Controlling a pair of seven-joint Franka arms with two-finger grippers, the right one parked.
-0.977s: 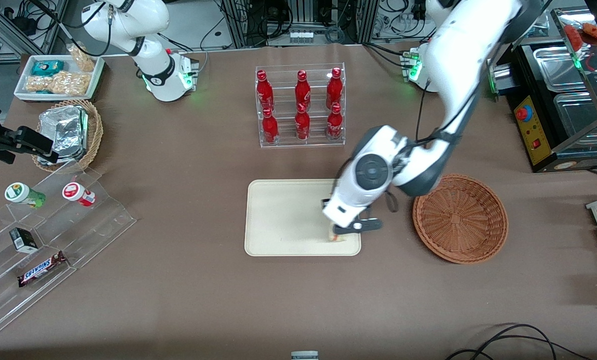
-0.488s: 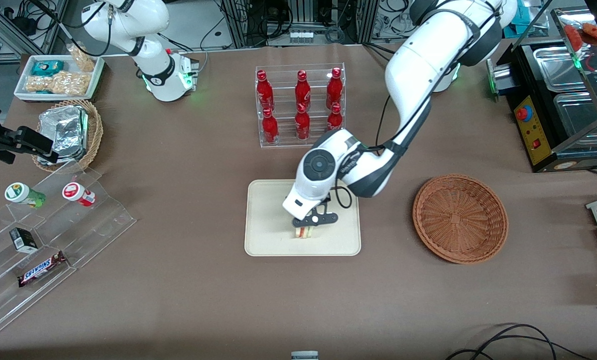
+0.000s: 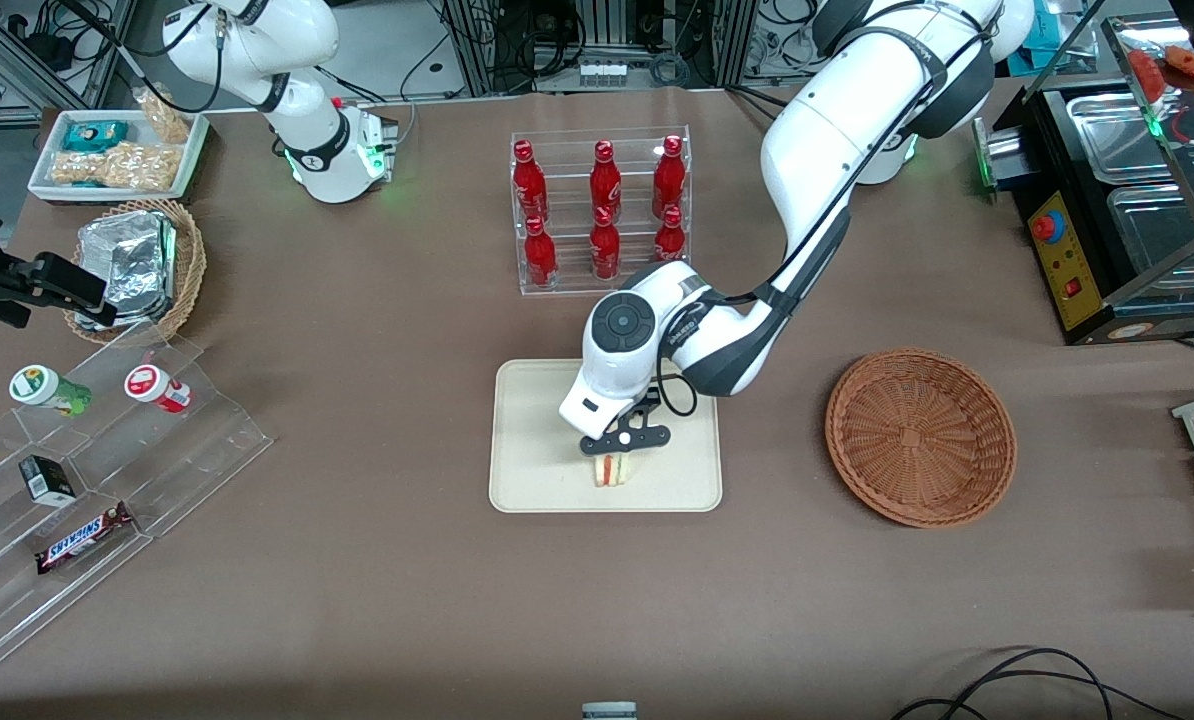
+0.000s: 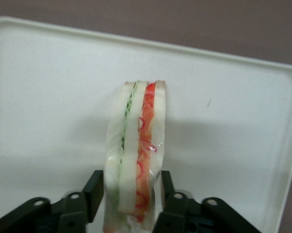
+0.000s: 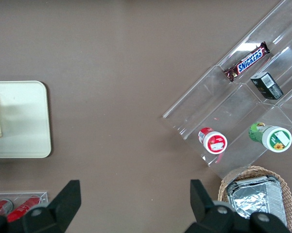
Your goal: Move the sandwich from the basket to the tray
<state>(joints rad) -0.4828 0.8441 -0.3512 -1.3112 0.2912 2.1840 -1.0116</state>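
I have the sandwich [image 3: 612,469] standing on edge over the tray [image 3: 537,470], and in the wrist view the sandwich [image 4: 136,155] shows its layers end-on, green filling on one side and red-orange on the other, with its long axis running straight out from between the fingers [image 4: 94,191] toward the tray's nearer rim. The gripper [image 3: 625,441] sits directly above it, pinching the wedge across the bread faces, jaws pressed against the wrap on both sides. I judge the base is at or just off the tray floor, though I cannot tell for certain whether it touches. The sandwich is over about the tray's middle; the open cream surface on all sides gives plenty of room. The basket [image 3: 920,436] lies well apart toward the working arm's end, nothing in it. The bottle rack [image 3: 602,210] stands farther back, clear of a straight upward retreat.
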